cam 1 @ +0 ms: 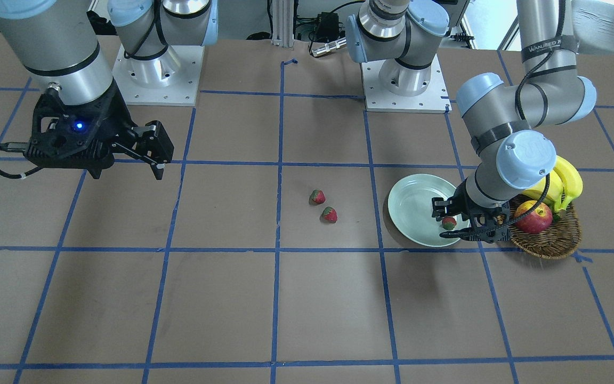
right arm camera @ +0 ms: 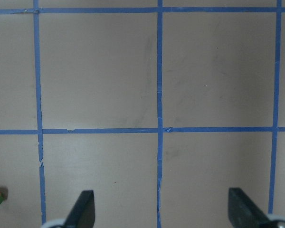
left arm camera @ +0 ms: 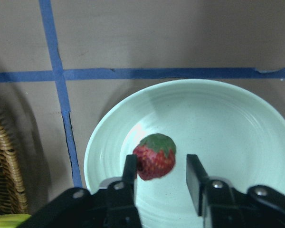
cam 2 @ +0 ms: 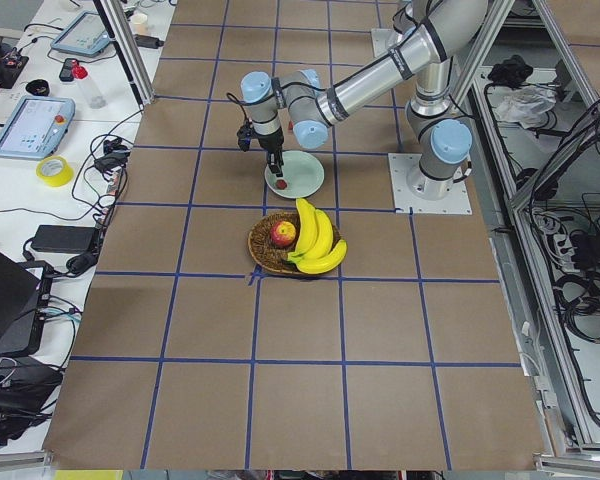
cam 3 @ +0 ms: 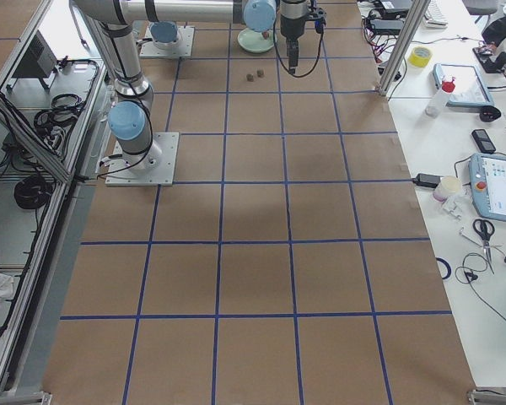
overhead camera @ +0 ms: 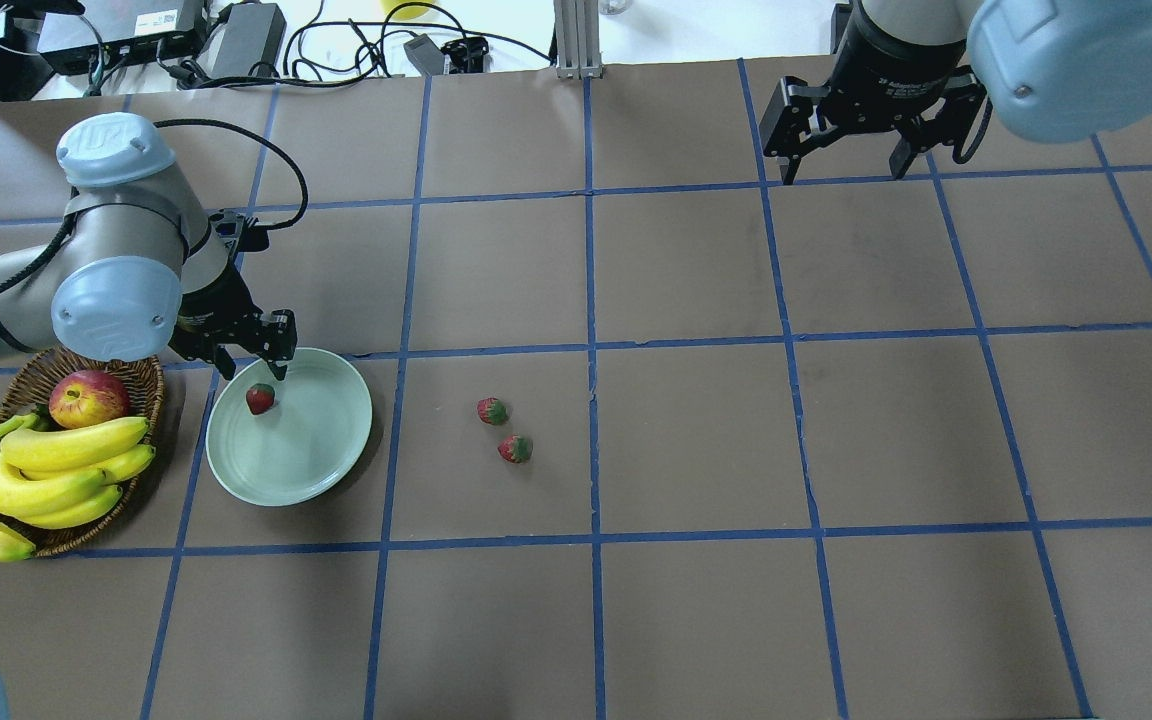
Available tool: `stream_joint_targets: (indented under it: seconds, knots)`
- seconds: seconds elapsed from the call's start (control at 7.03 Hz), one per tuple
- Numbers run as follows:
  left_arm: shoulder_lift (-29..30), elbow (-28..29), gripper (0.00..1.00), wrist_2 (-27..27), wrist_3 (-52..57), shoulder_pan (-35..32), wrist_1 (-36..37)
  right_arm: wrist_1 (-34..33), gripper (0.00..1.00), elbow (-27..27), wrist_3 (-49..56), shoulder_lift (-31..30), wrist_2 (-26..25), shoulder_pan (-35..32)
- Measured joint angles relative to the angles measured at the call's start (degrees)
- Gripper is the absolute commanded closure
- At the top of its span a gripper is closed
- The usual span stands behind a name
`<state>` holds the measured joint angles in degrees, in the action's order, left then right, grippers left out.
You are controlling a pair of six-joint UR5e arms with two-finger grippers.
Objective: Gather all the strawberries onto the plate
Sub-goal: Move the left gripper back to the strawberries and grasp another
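Plate holding one strawberry, left claw parted around it, basket with apple, bananas, right claw spread.

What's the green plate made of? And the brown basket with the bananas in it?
The plate looks like glazed ceramic, or maybe hard plastic. It is smooth and glossy, with a bright glint and faint rings in it. The basket looks like woven wicker, because brown strands cross over each other along its rim.

Silver arm tubes, pale-blue joint caps, black cables, black fingers.
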<state>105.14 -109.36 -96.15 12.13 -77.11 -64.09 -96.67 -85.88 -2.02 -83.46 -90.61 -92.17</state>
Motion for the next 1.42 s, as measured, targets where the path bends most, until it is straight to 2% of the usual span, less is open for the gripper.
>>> stream_joint_targets:
  seconds: [0.28, 0.57, 1.0, 1.42]
  knots:
    - [-0.31, 0.3, 0.0, 3.26, -5.07, -1.61, 0.41, 0.06, 0.0, -0.08, 0.0, 0.04, -0.04, -0.05]
    - [-0.49, 0.49, 0.0, 8.97, -18.01, -6.77, 1.19, 0.07, 0.0, -0.23, 0.02, 0.08, 0.03, -0.08]
    - [0.96, 0.12, 0.0, 12.1, -40.55, -15.9, 2.83, -0.2, 0.0, -0.69, 0.06, 0.53, 0.15, 0.19]
    - [3.04, -0.29, 0.0, 17.07, -51.51, -18.58, 3.93, -0.35, 0.0, -2.55, 0.09, 0.8, 0.83, 0.21]
